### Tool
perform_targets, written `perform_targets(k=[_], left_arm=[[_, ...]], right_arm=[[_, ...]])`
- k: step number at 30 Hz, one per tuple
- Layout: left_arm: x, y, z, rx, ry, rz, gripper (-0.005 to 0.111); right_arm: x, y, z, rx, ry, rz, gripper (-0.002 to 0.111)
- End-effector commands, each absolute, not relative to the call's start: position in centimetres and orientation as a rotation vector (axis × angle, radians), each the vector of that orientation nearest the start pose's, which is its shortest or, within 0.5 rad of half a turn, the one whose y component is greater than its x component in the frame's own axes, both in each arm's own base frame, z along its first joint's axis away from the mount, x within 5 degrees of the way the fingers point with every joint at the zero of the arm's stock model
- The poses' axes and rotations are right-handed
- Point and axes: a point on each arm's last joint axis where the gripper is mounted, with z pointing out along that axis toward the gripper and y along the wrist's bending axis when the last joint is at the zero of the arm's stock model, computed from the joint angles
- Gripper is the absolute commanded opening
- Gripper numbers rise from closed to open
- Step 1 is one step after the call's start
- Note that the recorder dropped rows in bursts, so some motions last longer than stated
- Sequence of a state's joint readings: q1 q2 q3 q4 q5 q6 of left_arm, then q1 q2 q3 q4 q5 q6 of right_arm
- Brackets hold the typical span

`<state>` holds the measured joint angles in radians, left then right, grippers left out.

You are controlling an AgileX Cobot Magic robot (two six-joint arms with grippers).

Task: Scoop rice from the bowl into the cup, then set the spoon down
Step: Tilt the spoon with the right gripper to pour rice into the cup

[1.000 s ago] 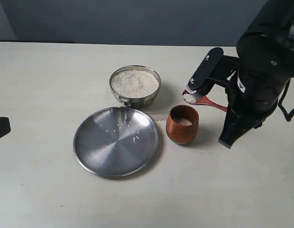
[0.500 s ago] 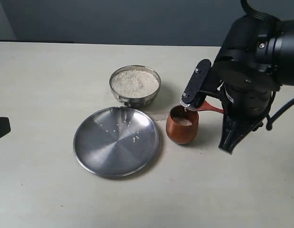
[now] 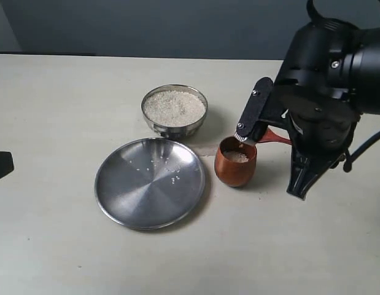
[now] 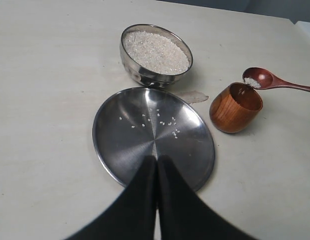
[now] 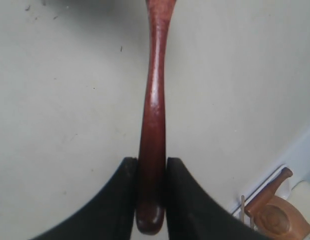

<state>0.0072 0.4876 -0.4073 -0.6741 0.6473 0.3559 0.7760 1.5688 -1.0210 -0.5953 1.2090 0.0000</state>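
The bowl (image 3: 174, 126) is sitting on the bench (image 3: 54, 246), toward the back, with the rice (image 3: 174, 107) lying heaped in it. The plate (image 3: 116, 184) is lying flat just in front of the bowl, with a few loose grains (image 3: 172, 179) scattered on it. The cup (image 3: 236, 169) is standing just right of the plate, in front and to the right of the bowl, and is holding some rice. The spoon (image 3: 274, 136) is hanging over the cup's rim. Its handle is running rightward into the right pincer (image 5: 151, 162), which is clamping its end.
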Motion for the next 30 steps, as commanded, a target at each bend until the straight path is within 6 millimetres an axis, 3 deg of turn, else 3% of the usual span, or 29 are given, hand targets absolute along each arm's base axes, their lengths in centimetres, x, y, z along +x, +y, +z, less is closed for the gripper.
perform_targets(k=[1, 15, 22, 30], left_arm=[[9.3, -3.4, 27.2, 0.001, 2.094, -0.531, 0.000], [9.3, -3.4, 27.3, 0.000, 2.094, -0.533, 0.000], [9.3, -3.4, 27.3, 0.000, 2.092, -0.532, 0.000], [9.3, -3.4, 27.3, 0.000, 2.094, -0.533, 0.000]], right_arm=[[22.3, 15.9, 23.8, -1.460, 2.502, -0.848, -0.001], [22.7, 16.2, 23.1, -1.511, 2.460, -0.920, -0.001], [21.9, 17.4, 23.2, -1.607, 2.366, -0.939, -0.001], [21.8, 17.5, 23.2, -1.612, 2.367, -0.935, -0.001]])
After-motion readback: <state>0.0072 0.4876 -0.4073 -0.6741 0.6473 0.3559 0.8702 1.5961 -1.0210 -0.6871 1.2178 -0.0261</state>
